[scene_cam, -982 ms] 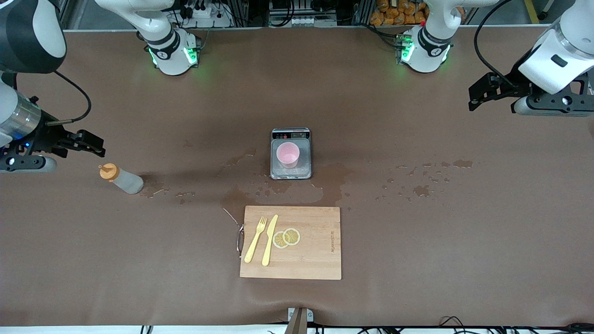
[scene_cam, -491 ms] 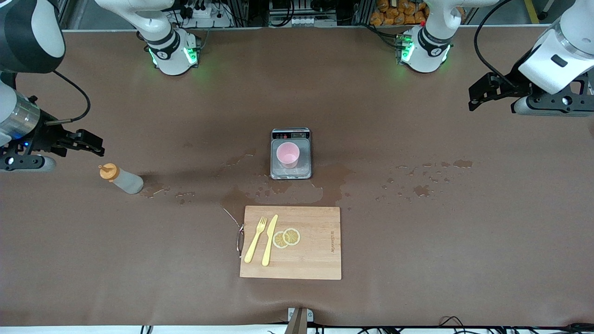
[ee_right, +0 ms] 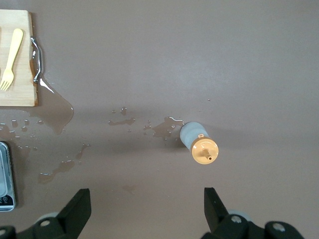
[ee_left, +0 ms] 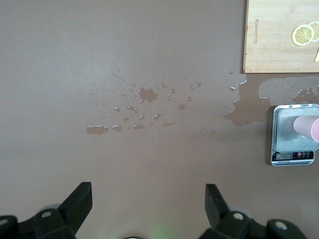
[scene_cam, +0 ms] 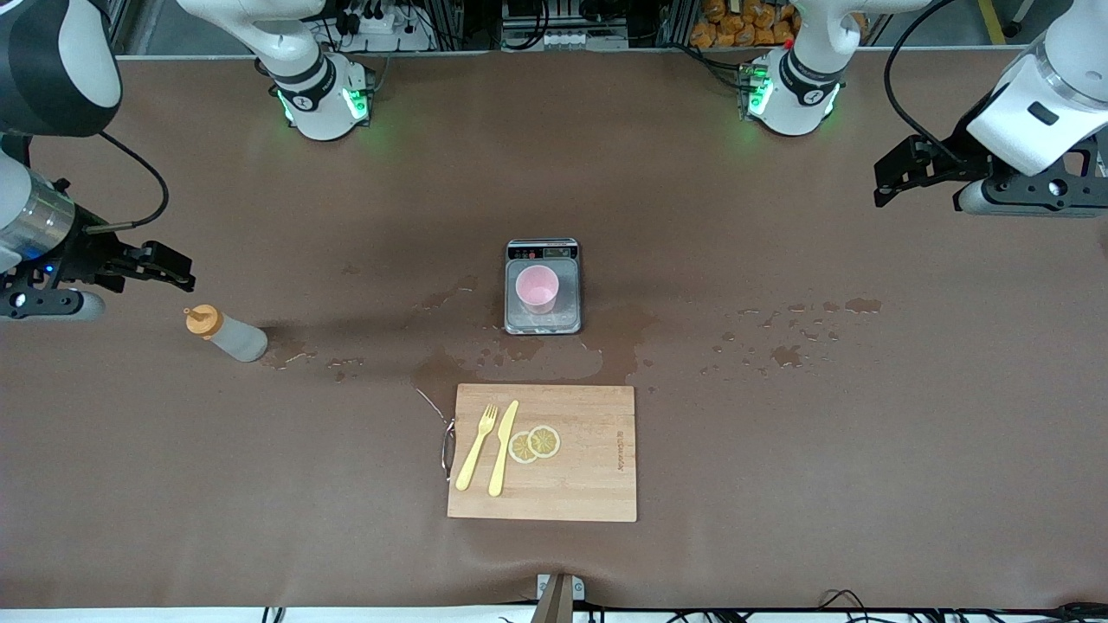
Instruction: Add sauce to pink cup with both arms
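Note:
The sauce bottle, whitish-grey with an orange cap, stands on the table toward the right arm's end; it also shows in the right wrist view. The pink cup stands on the grey scale at mid-table and shows at the edge of the left wrist view. My right gripper is open and empty, high above the table, well clear of the bottle; its wrist view shows the jaws wide apart. My left gripper is open and empty, high over the left arm's end of the table.
A wooden cutting board lies nearer the front camera than the scale, with a yellow fork, a yellow knife and lemon slices. Wet patches spread around the scale and toward both ends.

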`<action>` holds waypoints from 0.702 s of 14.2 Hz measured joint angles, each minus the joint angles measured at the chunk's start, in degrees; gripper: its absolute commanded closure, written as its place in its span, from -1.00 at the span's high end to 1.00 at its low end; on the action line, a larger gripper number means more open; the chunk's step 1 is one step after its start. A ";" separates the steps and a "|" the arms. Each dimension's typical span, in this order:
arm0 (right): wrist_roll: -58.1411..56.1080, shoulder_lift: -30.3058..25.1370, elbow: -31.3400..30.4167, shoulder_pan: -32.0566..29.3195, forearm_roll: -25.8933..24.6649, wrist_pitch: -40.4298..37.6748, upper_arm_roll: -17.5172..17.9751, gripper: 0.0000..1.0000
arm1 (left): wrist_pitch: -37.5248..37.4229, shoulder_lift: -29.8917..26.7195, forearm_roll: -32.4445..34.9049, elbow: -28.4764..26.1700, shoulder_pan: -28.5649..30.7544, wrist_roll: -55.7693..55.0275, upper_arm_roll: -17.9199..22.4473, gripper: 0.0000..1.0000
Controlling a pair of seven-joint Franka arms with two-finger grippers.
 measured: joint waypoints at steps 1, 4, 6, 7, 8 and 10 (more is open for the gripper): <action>0.00 -0.02 0.00 0.00 0.00 0.05 0.00 1.00 | 0.00 0.00 0.00 0.00 0.00 0.00 0.00 1.00; 0.00 -0.22 0.11 0.00 0.00 0.48 0.00 1.00 | 0.00 0.00 0.00 0.00 0.00 0.00 0.00 1.00; 0.00 -0.33 0.20 0.00 0.00 0.72 0.00 1.00 | 0.00 0.00 0.00 0.00 0.00 0.00 0.00 1.00; 0.00 -0.36 0.37 0.00 0.00 0.73 0.00 1.00 | 0.10 0.00 0.00 0.00 0.00 0.00 0.00 1.00; 0.00 -0.41 0.51 0.00 0.00 0.73 0.01 1.00 | 0.30 0.00 0.00 0.00 0.00 0.00 0.00 1.00; 0.00 -0.52 0.62 0.00 0.00 0.71 0.02 1.00 | 0.52 0.00 0.00 0.00 0.00 0.00 0.00 1.00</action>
